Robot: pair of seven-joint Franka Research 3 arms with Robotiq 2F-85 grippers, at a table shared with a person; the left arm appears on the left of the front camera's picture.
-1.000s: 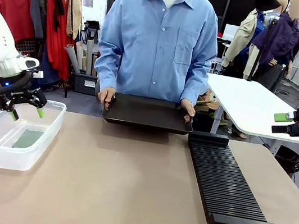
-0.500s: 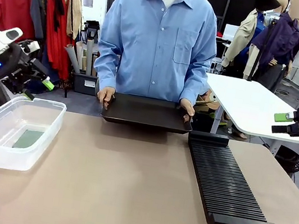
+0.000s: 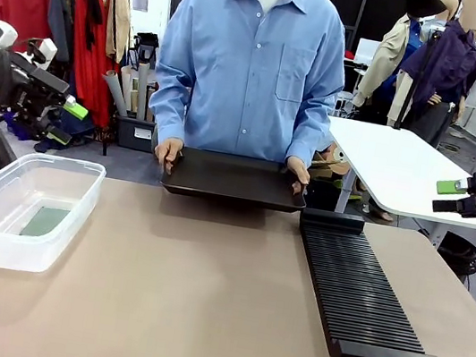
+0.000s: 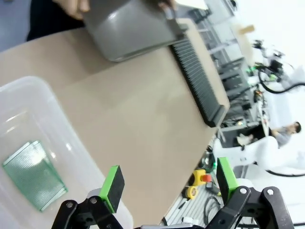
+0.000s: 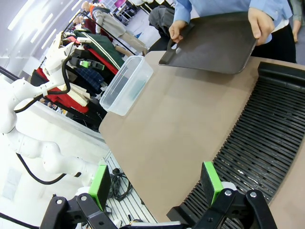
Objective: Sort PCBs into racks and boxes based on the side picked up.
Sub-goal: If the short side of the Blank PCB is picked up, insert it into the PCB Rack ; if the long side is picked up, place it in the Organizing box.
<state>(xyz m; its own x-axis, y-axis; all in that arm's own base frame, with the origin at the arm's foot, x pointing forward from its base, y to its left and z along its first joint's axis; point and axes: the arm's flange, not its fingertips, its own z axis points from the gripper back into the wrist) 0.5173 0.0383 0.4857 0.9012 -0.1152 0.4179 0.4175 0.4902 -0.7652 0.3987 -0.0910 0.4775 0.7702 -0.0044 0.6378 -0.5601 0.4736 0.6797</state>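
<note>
**Q:** What is in front of you, biggest first?

**A:** The table (image 3: 198, 317) spreads tan under everything. At its far edge a person in a blue shirt (image 3: 254, 63) holds a shallow black tray (image 3: 236, 180) with one hand (image 3: 169, 153) on each end. The long black rack (image 3: 360, 293) lies along my right side of the table, running from the tray's corner toward me, its slots bare. The clear box (image 3: 20, 207) sits at my left edge, well apart from the rack.

**Q:** And the boards?

**A:** A green PCB (image 4: 34, 174) lies flat on the box's floor. From my left wrist I see a second edge under it, so it may be two stacked; I cannot tell for sure.

**Q:** Your hands?

**A:** My left gripper (image 3: 66, 120) hangs in the air above and behind the box, off the table's left edge, fingers spread wide with nothing between the green pads (image 4: 113, 181). My right gripper (image 3: 451, 196) hovers off the right side, beside the rack's far end, pads (image 5: 211, 182) parted and bare too.
</note>
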